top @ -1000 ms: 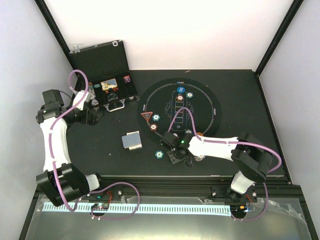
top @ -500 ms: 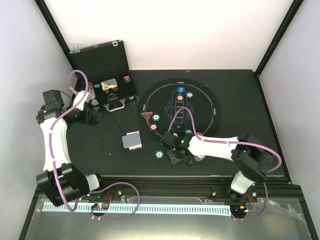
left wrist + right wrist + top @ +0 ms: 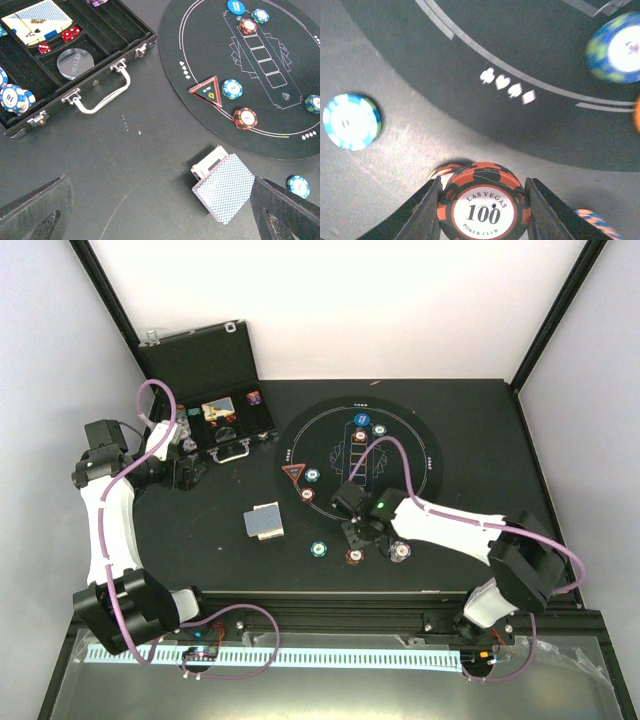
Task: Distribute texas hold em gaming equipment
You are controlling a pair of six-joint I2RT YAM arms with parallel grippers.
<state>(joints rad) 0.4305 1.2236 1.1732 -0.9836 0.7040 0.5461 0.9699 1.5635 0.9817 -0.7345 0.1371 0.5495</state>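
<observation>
Teal chip (image 3: 319, 549) lies on the table just off the round mat (image 3: 420, 440), with the right gripper (image 3: 362, 536) close beside it.

Left wrist: the left gripper (image 3: 160, 212) gapes wide and empty to the left of the card deck (image 3: 225, 192), near the open case (image 3: 100, 74).

Right wrist: half-closed fingers (image 3: 427, 212) pinch an orange 100 chip (image 3: 484, 205).

White arm links (image 3: 103, 525), black joints (image 3: 128, 605), looping purple cables (image 3: 152, 383)
</observation>
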